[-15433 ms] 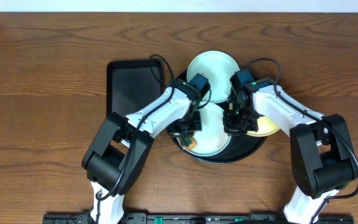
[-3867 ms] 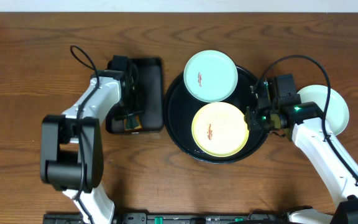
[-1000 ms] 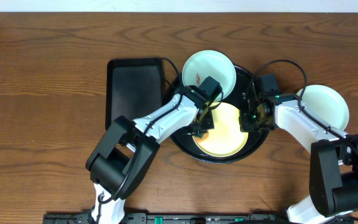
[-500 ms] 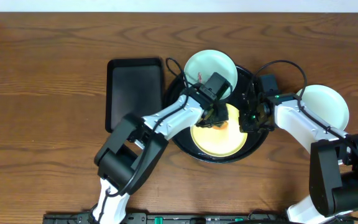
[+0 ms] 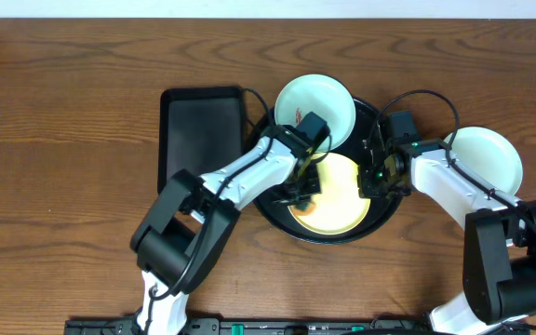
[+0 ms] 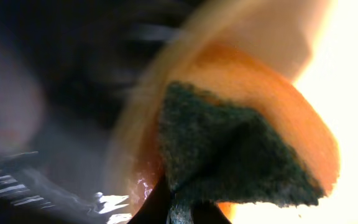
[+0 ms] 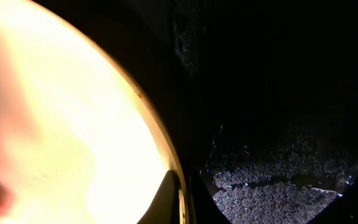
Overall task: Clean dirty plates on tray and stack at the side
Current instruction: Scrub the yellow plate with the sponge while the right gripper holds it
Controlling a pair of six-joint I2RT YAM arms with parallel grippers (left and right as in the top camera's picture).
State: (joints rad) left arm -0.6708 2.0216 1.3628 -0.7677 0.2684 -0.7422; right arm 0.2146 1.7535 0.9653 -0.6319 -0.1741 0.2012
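A pale yellow plate (image 5: 338,200) lies in the round black tray (image 5: 273,209). My left gripper (image 5: 305,184) is shut on an orange sponge with a dark green pad (image 6: 229,155) and presses it on the plate's left part. My right gripper (image 5: 372,183) is shut on the yellow plate's right rim (image 7: 157,134). A mint-blue plate (image 5: 328,102) with a red smear leans on the tray's far rim. Another mint-blue plate (image 5: 491,158) lies on the table to the right of the tray.
A smaller rectangular black tray (image 5: 201,135) lies left of the round tray. The wooden table (image 5: 63,140) stretches to the left and front. The tray's textured black floor (image 7: 278,186) shows in the right wrist view.
My left gripper moved the sponge up and right on the yellow plate, then back down and left. My right gripper kept its hold on the rim without moving.
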